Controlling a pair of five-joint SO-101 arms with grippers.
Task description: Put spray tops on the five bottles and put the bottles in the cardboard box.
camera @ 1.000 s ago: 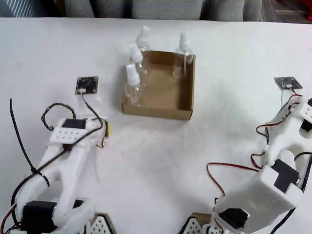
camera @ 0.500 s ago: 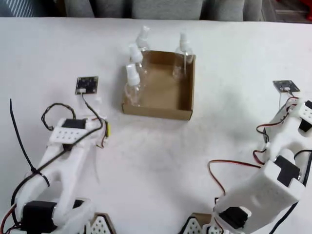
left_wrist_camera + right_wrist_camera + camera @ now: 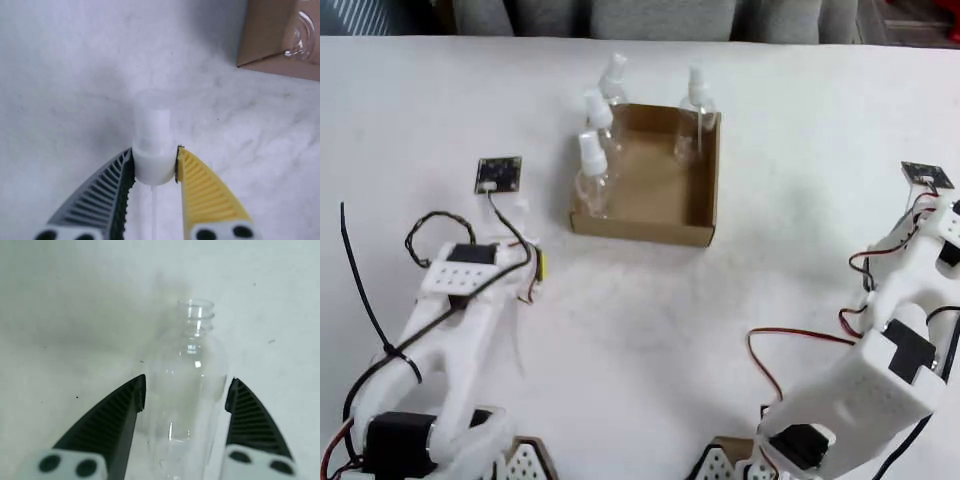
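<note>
**Spray top pinched on the left, bare-necked bottle between spread fingers on the right**

The left pincer (image 3: pixel 154 156) is pinching a white spray top (image 3: pixel 152 125) by its collar. Its grey finger and its yellow finger are pressing on opposite sides, and the top's thin dip tube is running back between them. The top is hanging just over the worktop (image 3: pixel 650 330), in the left half of the high view, below and to the left of the box (image 3: pixel 640 228).

The right pincer (image 3: pixel 186 384) is standing spread, one black finger on each side of a clear bottle (image 3: pixel 195 350). The bottle is showing a bare threaded neck. Whether the fingers are touching its walls cannot be told.

The cardboard box is sitting in the upper middle of the high view. Four capped bottles are standing at it:
- One (image 3: pixel 592 170) is at the left wall.
- Two more (image 3: pixel 602 118) (image 3: pixel 613 78) are lining up behind it toward the far left corner.
- One (image 3: pixel 695 115) is at the far right corner.

Whether each is standing inside the walls cannot be told.

The left arm (image 3: pixel 450 330) is stretching up from the lower left of the high view. The right arm (image 3: pixel 880 380) is bending along the lower right edge, well apart from the box.
</note>
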